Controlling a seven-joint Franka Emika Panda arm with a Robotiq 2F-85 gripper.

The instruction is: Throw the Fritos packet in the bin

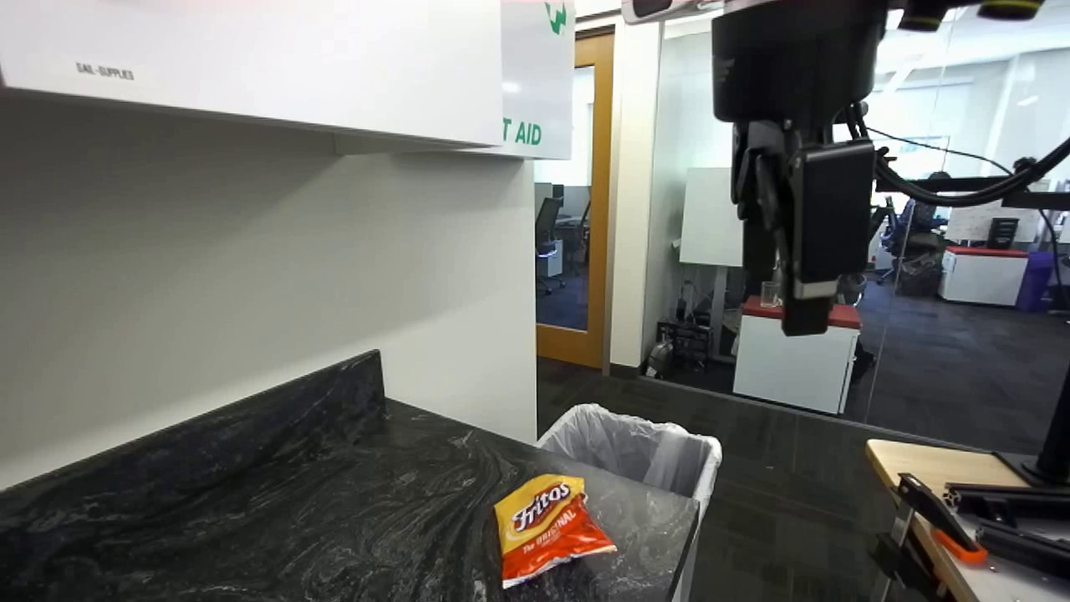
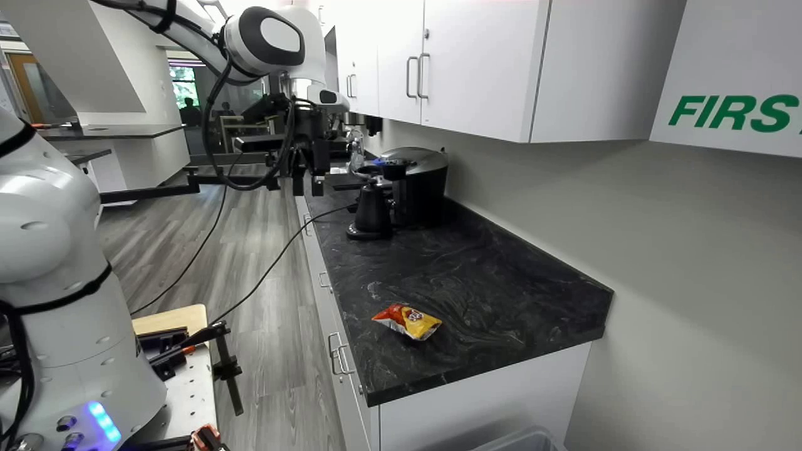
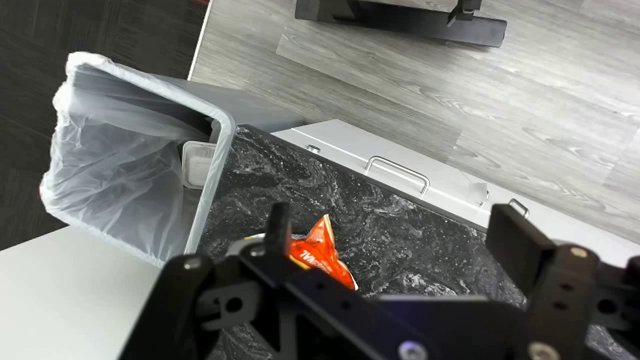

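Your gripper hangs high, empty and spread wide, presumably to straddle the packet near the bin.

The Fritos packet jumps out at me, yellow at one end and orange-red at the other, its dark logo lettered white, against a black tabletop swirled with pale grey. The bin is light grey, its liner a cloudy, see-through white, while the gripper is black and the arm white, banded in black.
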